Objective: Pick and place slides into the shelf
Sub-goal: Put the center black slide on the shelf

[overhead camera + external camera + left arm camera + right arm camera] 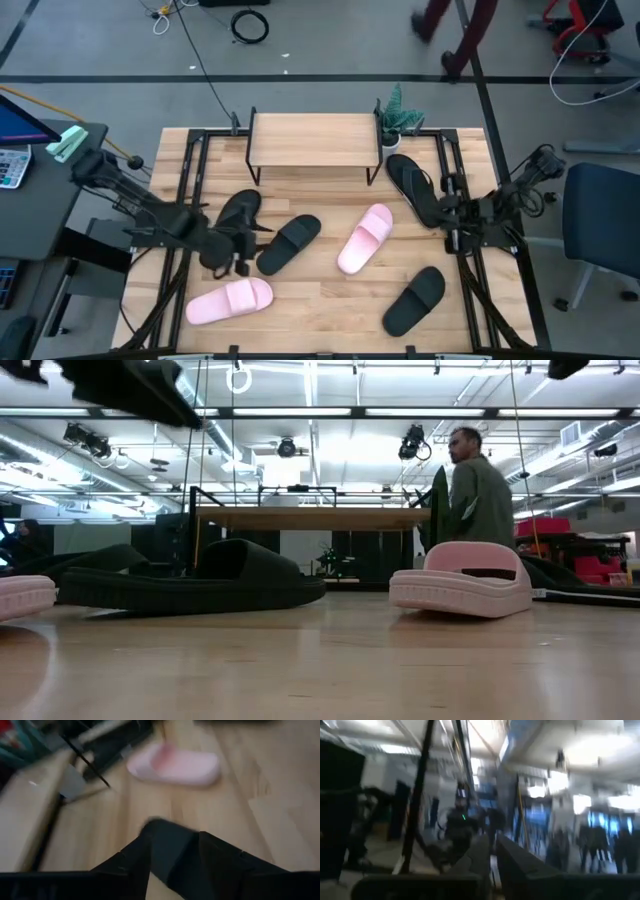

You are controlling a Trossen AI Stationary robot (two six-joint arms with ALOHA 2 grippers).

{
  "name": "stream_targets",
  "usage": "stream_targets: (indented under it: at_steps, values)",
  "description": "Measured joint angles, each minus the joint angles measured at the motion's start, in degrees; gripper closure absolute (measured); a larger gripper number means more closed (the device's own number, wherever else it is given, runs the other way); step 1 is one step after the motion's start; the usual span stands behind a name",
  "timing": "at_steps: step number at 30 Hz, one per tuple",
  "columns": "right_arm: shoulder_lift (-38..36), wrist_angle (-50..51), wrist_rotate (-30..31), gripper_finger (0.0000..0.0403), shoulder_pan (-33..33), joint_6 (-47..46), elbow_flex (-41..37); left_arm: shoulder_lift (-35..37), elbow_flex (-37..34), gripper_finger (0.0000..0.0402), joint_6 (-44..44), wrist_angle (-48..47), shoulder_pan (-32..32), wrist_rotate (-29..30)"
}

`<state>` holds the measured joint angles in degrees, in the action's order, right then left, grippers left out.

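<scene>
All four slides lie on the slatted table. In the high view I see a black slide [290, 243], a second black slide [415, 300], two pink slides [365, 238] [230, 300], and flip-flops at left [237, 210] and right [412, 188]. The shelf [315, 140] stands at the far edge on its thin black legs, its top board bare. My left gripper [240, 248] is above the near-left end of the middle black slide. It is open, and the slide's dark end [170, 850] shows between its fingers. My right gripper [450, 215] moves, nearly shut, beside the right flip-flop. My left gripper's fingers [132, 857] hang above the black slide's end, slanting down from the table's left. The wrist view is blurred, but they do not touch it. In the low view the slide [190, 585] lies flat on the table.
A small potted plant [400, 115] stands by the shelf's right end. Black metal frame rails [190, 190] run along both table sides. A person [475, 490] stands in the room behind the table. Bare wood lies between the slides near the front edge [330, 300].
</scene>
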<state>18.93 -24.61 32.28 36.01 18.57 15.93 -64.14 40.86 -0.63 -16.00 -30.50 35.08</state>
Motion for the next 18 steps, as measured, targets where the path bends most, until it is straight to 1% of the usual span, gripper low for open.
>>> stream_targets:
  at_steps: [2,4,8,10,13,18]
  values:
    - [3.0,7.3,4.1,0.0336,0.0,-6.2,3.0,-3.5,0.0,0.0219,-0.1,1.5,0.8,-0.5]
    - [6.5,13.9,6.9,0.0322,0.0,-11.9,5.5,-6.6,0.1,0.0212,-0.1,3.3,1.5,-0.6]
    - [13.9,22.3,11.2,0.0304,0.0,-22.2,8.0,-11.9,0.1,0.0199,-0.2,3.8,3.5,-2.1]
    - [17.3,23.6,13.4,0.0299,0.0,-25.1,8.0,-14.1,0.1,0.0194,-0.4,5.4,4.3,-2.7]
    - [21.8,23.3,15.9,0.0296,-0.4,-26.7,8.1,-17.0,0.1,0.0191,-3.2,8.9,5.1,-3.0]
    - [27.0,23.4,16.1,0.0295,-2.9,-31.0,8.1,-21.4,0.1,0.0195,-4.5,11.9,6.5,-3.8]
